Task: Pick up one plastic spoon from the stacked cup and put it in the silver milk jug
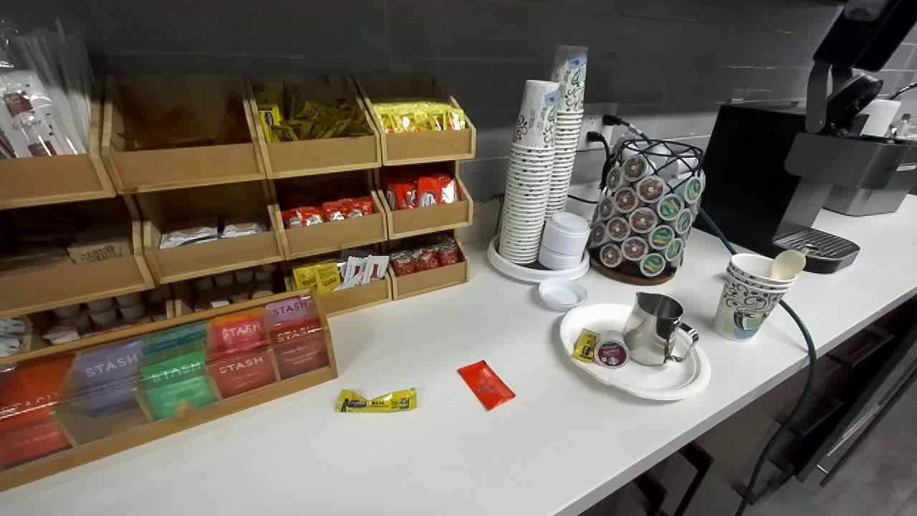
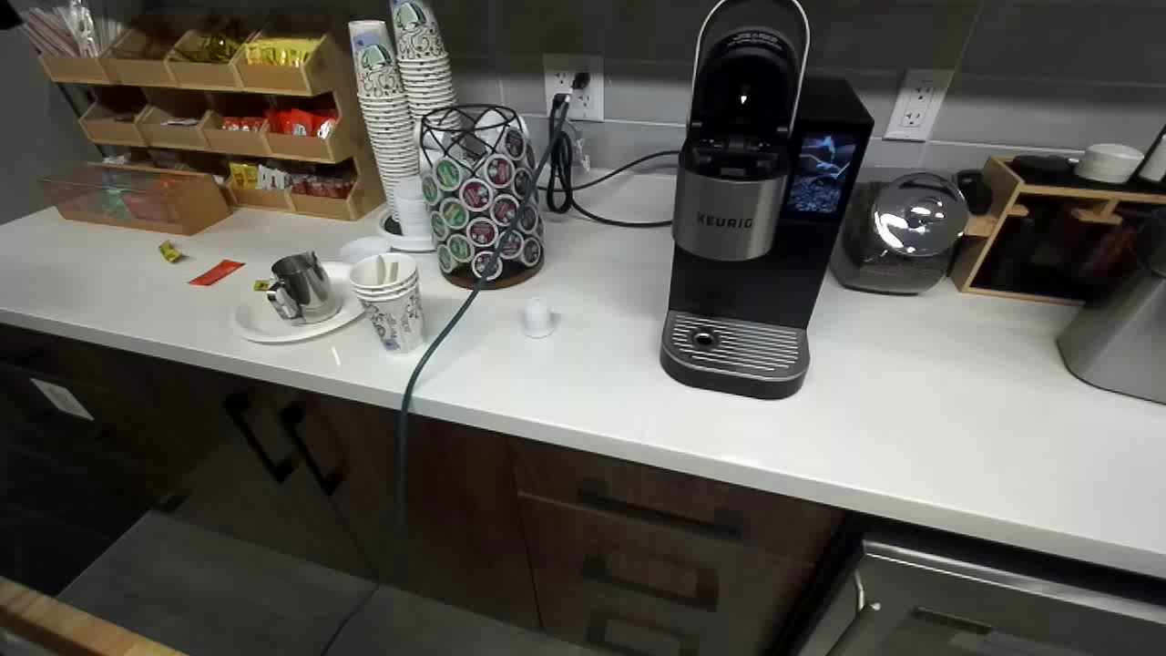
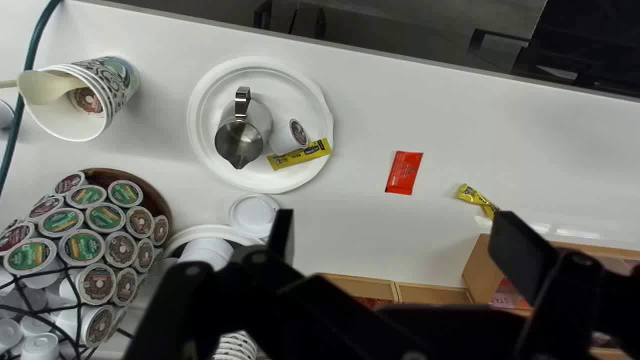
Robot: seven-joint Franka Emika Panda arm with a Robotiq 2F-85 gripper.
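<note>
The stacked cup [image 1: 745, 304], several nested patterned paper cups, stands upright near the counter's front edge. It also shows in an exterior view [image 2: 399, 319] and in the wrist view [image 3: 112, 72]. A cream plastic spoon [image 1: 788, 264] sticks up out of it, bowl upward; the wrist view shows the spoon's bowl [image 3: 42, 89]. I cannot tell how many spoons are inside. The silver milk jug [image 1: 647, 330] stands upright on a white plate [image 1: 688, 383], beside the cup; it also shows in the wrist view [image 3: 240, 142]. My gripper [image 3: 400, 240] is open and empty, high above the counter.
A coffee pod [image 1: 611, 352] and a yellow packet [image 1: 586, 345] share the plate. A wire pod carousel [image 1: 648, 215] and cup towers [image 1: 526, 193] stand behind. A dark cable [image 2: 446, 333] runs past the cup. A coffee machine [image 2: 729, 219] and wooden packet bins [image 1: 423, 208] flank the area.
</note>
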